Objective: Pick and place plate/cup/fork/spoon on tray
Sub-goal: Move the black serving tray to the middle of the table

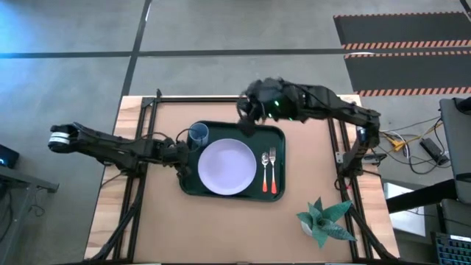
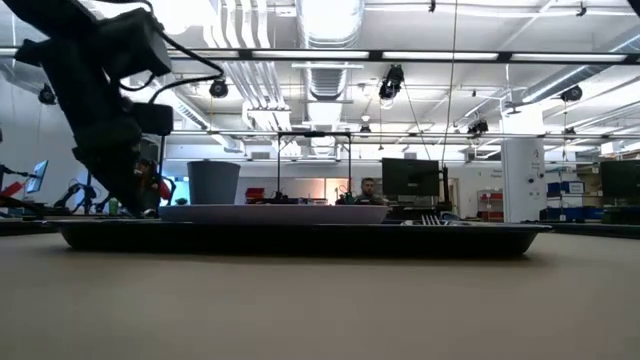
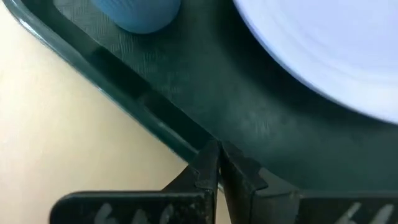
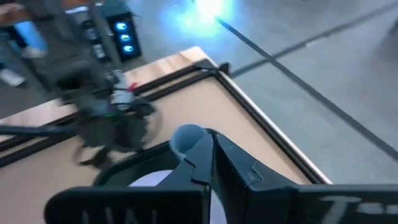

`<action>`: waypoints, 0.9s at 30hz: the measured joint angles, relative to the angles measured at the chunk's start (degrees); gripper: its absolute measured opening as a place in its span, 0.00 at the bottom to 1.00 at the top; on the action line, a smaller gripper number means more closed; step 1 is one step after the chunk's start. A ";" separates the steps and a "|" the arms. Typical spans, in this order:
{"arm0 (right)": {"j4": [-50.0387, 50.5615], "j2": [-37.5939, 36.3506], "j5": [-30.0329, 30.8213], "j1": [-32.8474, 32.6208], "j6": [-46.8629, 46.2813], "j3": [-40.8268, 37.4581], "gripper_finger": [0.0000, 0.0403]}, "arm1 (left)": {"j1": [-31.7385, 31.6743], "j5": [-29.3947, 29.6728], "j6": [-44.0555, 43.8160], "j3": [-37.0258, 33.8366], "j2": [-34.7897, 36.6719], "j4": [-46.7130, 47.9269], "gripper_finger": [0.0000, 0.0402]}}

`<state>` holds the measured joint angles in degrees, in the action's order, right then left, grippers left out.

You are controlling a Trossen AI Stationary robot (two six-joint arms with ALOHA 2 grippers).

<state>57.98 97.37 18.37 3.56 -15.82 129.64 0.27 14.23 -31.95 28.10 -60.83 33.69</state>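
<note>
The dark green tray lies in the middle of the table. On it are the pale plate, the blue cup at its far left corner, and the spoon and fork side by side on its right part. My left gripper is shut, with its fingertips at the tray's left rim. My right gripper is shut and empty, raised above the tray's far edge. The right wrist view shows the cup below it. My left gripper's shut fingertips stand right at the tray's left rim. They come from the table's left, slanting down. I cannot tell whether they touch the rim. The tray lies flat on the table.
A green potted plant stands near the table's near right corner. Black frame bars run along the table's left, right and far sides. Bare table top lies in front of the tray.
</note>
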 joint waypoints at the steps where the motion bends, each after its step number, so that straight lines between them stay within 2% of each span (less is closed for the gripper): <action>1: 0.00 -0.42 0.18 -1.31 0.09 -0.03 0.02 | -0.39 -0.06 0.64 0.04 -0.70 -0.68 0.00; 10: 0.09 -1.58 4.42 -8.97 0.42 -0.04 0.02 | -1.39 -4.86 0.90 0.44 -6.82 -4.71 0.00; 18: 0.09 -1.58 4.88 -9.28 1.52 -0.04 0.02 | -1.29 -8.43 0.75 0.71 -11.87 -7.59 0.00; 27: 0.07 -1.65 5.77 -9.19 2.37 -0.04 0.02 | 3.33 -10.98 -0.85 2.30 -12.95 -8.24 0.00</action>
<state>58.04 95.72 24.14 -5.63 -13.45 129.60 3.60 3.25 -32.80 30.39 -73.78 25.45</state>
